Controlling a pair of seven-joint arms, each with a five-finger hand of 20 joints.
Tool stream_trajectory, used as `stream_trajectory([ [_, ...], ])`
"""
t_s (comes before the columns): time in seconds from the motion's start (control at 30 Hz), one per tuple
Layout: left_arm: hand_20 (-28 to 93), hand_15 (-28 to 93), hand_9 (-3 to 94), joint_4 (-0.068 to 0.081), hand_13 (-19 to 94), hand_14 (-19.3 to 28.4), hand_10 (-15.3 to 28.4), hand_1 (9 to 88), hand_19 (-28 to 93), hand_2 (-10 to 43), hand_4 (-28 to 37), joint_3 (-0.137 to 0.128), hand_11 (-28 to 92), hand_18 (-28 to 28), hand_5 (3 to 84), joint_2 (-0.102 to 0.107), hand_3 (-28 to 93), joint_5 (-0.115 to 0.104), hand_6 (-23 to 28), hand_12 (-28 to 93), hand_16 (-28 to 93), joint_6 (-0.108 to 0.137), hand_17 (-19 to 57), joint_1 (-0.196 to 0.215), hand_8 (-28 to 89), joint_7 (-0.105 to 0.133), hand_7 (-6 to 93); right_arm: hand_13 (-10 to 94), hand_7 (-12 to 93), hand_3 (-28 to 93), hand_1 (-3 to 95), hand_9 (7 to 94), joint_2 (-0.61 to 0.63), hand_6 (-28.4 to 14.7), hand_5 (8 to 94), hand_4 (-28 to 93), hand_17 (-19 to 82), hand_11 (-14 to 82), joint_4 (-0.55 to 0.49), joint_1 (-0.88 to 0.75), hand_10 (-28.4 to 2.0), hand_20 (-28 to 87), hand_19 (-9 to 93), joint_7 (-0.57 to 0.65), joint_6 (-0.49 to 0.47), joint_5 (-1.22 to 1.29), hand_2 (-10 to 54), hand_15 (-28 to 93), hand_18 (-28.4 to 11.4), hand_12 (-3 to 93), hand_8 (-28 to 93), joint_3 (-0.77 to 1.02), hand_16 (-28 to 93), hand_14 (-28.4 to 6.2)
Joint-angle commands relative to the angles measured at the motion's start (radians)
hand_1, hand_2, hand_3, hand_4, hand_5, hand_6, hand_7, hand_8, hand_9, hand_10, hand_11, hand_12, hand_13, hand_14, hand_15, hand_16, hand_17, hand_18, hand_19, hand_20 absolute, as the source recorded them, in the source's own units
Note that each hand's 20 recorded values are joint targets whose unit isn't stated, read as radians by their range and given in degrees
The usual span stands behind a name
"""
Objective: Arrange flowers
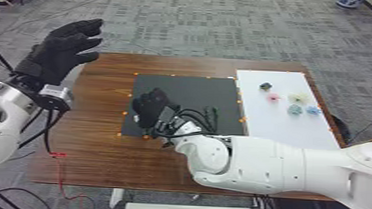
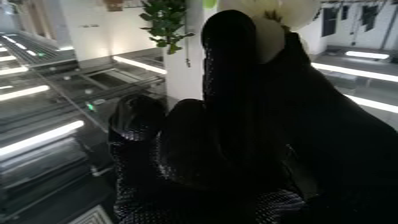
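In the head view my left hand (image 1: 64,50) is raised beyond the table's left side, its fingers spread. My right hand (image 1: 152,107) is above the dark mat (image 1: 187,85). The right wrist view has my right hand (image 2: 229,65) pinching a pale white flower (image 2: 269,37) between thumb and finger, its petals spreading past the fingertips. On the white board (image 1: 288,131) lie a pink flower (image 1: 274,97), a pale yellow one (image 1: 297,98), a teal one (image 1: 294,110) and a blue one (image 1: 313,110). A small dark object (image 1: 266,86) is behind them.
Thin dark green pieces (image 1: 211,116) are on the mat beside my right wrist. Orange markers line the mat and board on the brown table (image 1: 100,159). A red cable (image 1: 60,165) runs over the table's front left part.
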Motion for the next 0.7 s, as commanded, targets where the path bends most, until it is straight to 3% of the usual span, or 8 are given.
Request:
stream_trajectory([
  [0.03, 13, 32, 13.3, 0.042, 4, 12.1, 9.6, 27.5, 37, -3.6, -23.9, 0.122, 14, 19.2, 21.4, 0.005, 71, -0.004, 2.4, 24, 3, -0.050, -15.2, -0.138, -10, -0.016, 23.2, 77, 37, 84, 47.1, 88.1, -0.132, 1.9, 78.7, -25, 39, 17.4, 0.065, 0.056, -4.6, 51, 90, 0.063, 0.036, -0.004, -9.5, 84, -20.3, 49.9, -1, -0.046, 33, -5.0],
  [0.23, 15, 41, 11.9, 0.064, 2, 13.1, 11.0, 28.2, 35, -4.0, -24.7, 0.187, 24, 19.0, 21.8, 0.001, 72, -0.006, 3.2, 18, -2, -0.065, -16.3, -0.207, -13, -0.018, 27.2, 77, 37, 84, 47.5, 88.3, -0.179, 2.3, 78.5, -26, 39, 15.6, 0.131, 0.061, -4.4, 51, 90, 0.098, 0.055, -0.021, -9.5, 85, -20.3, 48.9, -2, -0.059, 33, -4.9],
  [0.37, 14, 36, 13.6, 0.081, 3, 12.8, 9.5, 26.1, 37, -3.9, -25.5, 0.224, 16, 19.8, 21.7, -0.005, 71, -0.008, 2.1, 18, -2, -0.079, -15.5, -0.250, -10, -0.022, 21.6, 78, 35, 84, 47.2, 90.5, -0.207, 3.1, 80.0, -28, 40, 13.0, 0.182, 0.044, -3.9, 51, 90, 0.115, 0.058, -0.033, -9.5, 85, -20.4, 48.6, -2, -0.061, 33, -4.6],
  [0.5, 14, 37, 13.5, 0.089, 3, 13.4, 10.4, 26.4, 34, -4.0, -25.5, 0.243, 19, 19.5, 21.9, -0.011, 71, -0.010, 2.4, 19, -1, -0.086, -16.4, -0.269, -10, -0.024, 22.6, 78, 33, 83, 47.5, 91.3, -0.223, 3.6, 81.3, -28, 40, 11.0, 0.218, 0.016, -4.0, 51, 90, 0.116, 0.034, -0.056, -9.5, 85, -20.4, 46.8, -2, -0.053, 33, -4.6],
  [0.7, 12, 32, 14.6, 0.101, 5, 12.2, 8.8, 24.7, 39, -3.8, -25.2, 0.270, 11, 20.6, 21.7, -0.021, 70, -0.012, 1.4, 21, 0, -0.096, -14.9, -0.297, -7, -0.030, 17.9, 79, 32, 84, 46.9, 92.2, -0.237, 4.7, 82.5, -28, 40, 10.1, 0.244, -0.011, -3.6, 51, 91, 0.117, 0.014, -0.062, -9.5, 86, -20.6, 46.3, -1, -0.046, 33, -4.3],
])
